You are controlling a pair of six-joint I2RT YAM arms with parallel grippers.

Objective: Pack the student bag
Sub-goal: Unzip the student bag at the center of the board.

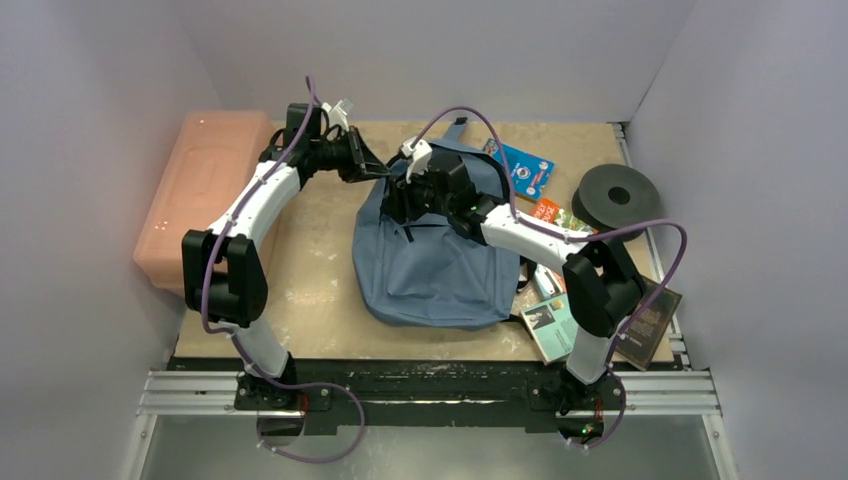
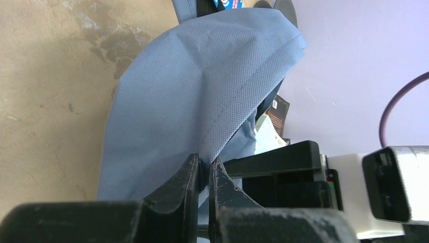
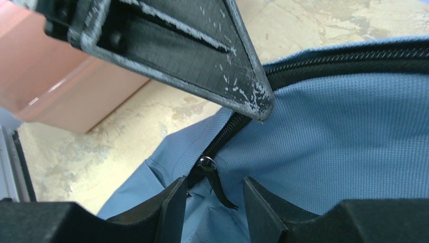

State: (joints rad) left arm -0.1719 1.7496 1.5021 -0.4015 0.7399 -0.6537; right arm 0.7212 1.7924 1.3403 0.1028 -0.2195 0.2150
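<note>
On the middle of the counter (image 1: 310, 270): student bag (image 1: 430, 275), blue-grey, lying flat, top toward the far side, base toward the arms

Far left corner of the bag: left gripper (image 1: 375, 170) is clamped on the fabric. In the left wrist view both fingers (image 2: 187, 182) are drawn together with the hemmed edge pinched between them, and the cloth there is lifted off the counter

Right gripper (image 1: 408, 195) sits over the upper front of the bag, just beside the left one. In the right wrist view its jaws stand apart. The black zipper pull (image 3: 218, 185) hangs in the gap between them; no contact with either finger that I can make out. The zipper (image 3: 349, 55) runs away to the right from the pull

Left side, against the wall: pink box (image 1: 200, 195), well apart from the bag

Right of the bag, far: blue card (image 1: 522, 168) and black disc (image 1: 618, 197). Right, near: booklets (image 1: 548, 325) partly hidden by the right arm, one touching the bag's edge
</note>
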